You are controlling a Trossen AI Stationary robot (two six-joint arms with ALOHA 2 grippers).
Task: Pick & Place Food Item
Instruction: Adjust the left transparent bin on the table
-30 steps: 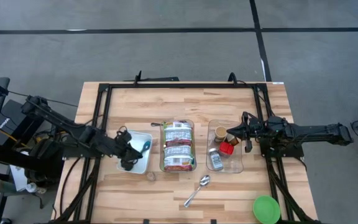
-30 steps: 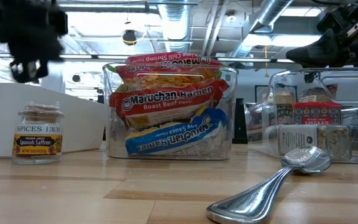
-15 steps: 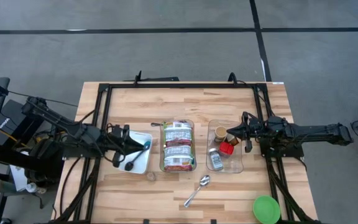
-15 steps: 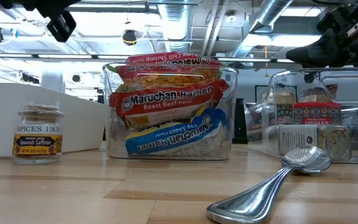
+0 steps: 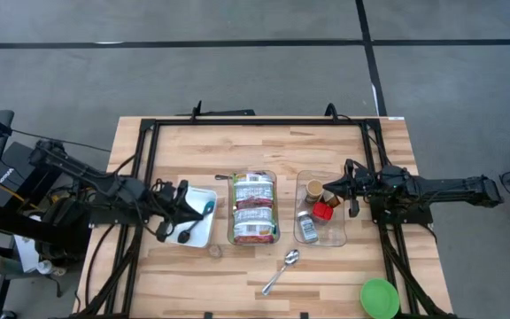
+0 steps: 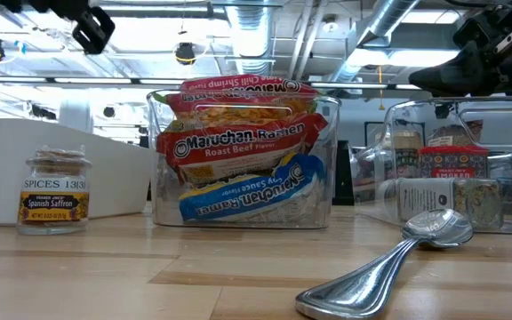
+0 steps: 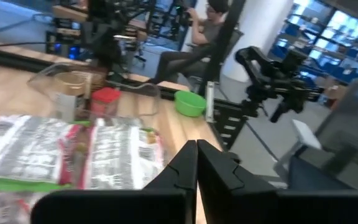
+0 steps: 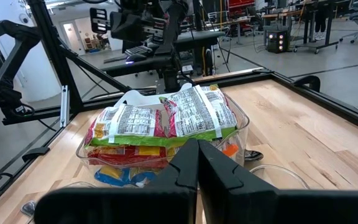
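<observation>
At the left of the high view, the left end effector point(image 5: 182, 215) hung above the white tray point(image 5: 204, 229), fingers pressed together and holding nothing. At centre, the ramen packets point(image 5: 254, 208) lay stacked in the clear bin point(image 5: 275, 206) on the desk point(image 5: 193, 146). To the right, the right end effector point(image 5: 328, 189) was shut and empty over the clear spice tub point(image 5: 338, 232).

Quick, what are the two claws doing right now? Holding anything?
Left gripper: closed, empty, above the white tray.
Right gripper: closed, empty, over the clear bin of jars.
</observation>
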